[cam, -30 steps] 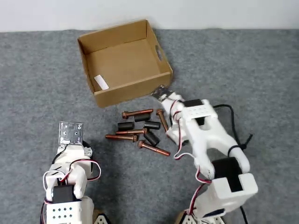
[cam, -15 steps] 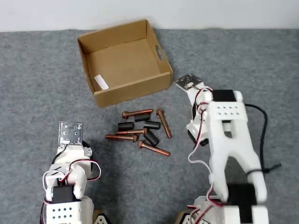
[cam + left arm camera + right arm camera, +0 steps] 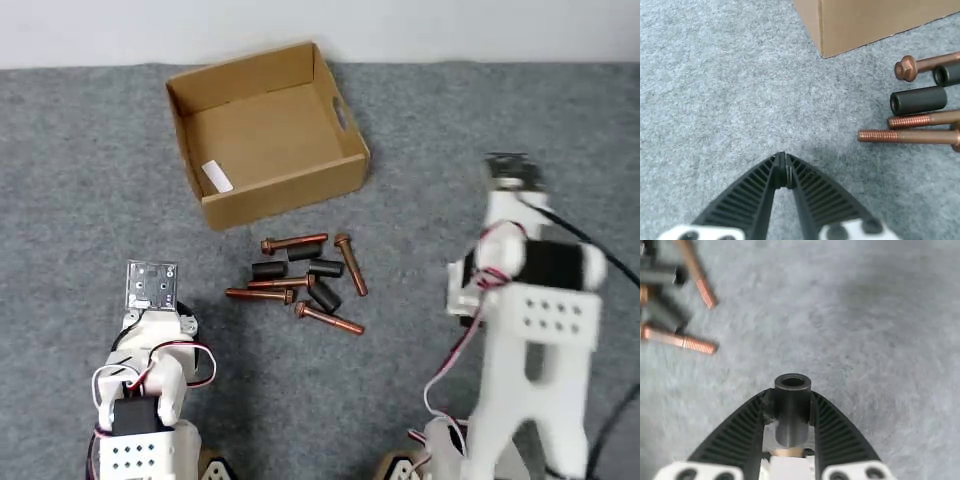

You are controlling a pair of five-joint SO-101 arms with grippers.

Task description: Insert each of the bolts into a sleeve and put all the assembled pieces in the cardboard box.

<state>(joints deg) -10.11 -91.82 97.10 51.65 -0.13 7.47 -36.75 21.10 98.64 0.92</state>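
Note:
In the right wrist view my right gripper [image 3: 790,405] is shut on a black sleeve [image 3: 791,400], held upright, with a bit of copper showing beneath it. Seen from above, that gripper [image 3: 508,168] hangs over bare carpet to the right of the cardboard box [image 3: 285,190]. Several copper bolts [image 3: 328,318] and black sleeves [image 3: 268,269] lie in a loose pile in front of the box. My left gripper [image 3: 151,270] rests to the left of the pile, shut with nothing in it [image 3: 782,170]. A bolt [image 3: 905,135] and a sleeve [image 3: 918,100] lie off to its right.
The box holds a small white label [image 3: 216,177] on its floor. Grey carpet [image 3: 560,110] covers the table, with a white wall strip along the far edge. The box corner [image 3: 840,30] stands ahead of my left gripper.
The right arm has swung away from the pile by the box, out to the right, carrying the sleeve. The left arm has stayed still.

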